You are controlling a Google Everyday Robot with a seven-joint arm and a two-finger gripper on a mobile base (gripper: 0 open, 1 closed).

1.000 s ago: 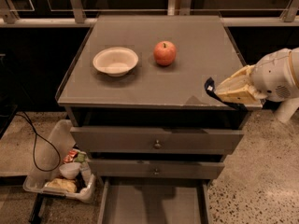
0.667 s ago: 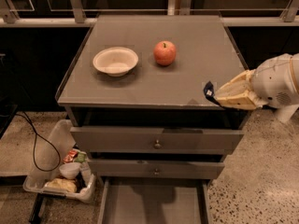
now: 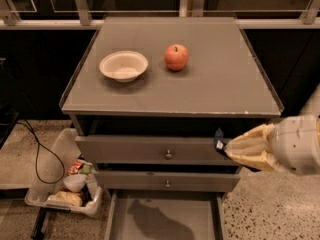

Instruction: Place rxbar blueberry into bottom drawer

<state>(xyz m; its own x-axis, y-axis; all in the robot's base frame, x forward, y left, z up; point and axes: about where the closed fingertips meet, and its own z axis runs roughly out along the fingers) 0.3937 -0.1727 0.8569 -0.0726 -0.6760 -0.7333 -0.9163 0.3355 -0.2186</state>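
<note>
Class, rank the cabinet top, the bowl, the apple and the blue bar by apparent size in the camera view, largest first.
cabinet top
bowl
apple
rxbar blueberry, smallest showing, but partly hidden in the gripper by the top drawer's right end, so unsure.

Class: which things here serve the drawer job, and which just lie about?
Job: rxbar blueberry, pinched in the gripper at the cabinet's front right; open bottom drawer.
Lying about: bowl and apple on the cabinet top; bin on the floor.

Dim, lit softly from above.
The blurred pale gripper [image 3: 225, 145] at right pinches the rxbar blueberry [image 3: 218, 138]; a shadow falls in the bottom drawer [image 3: 200, 219].
</note>
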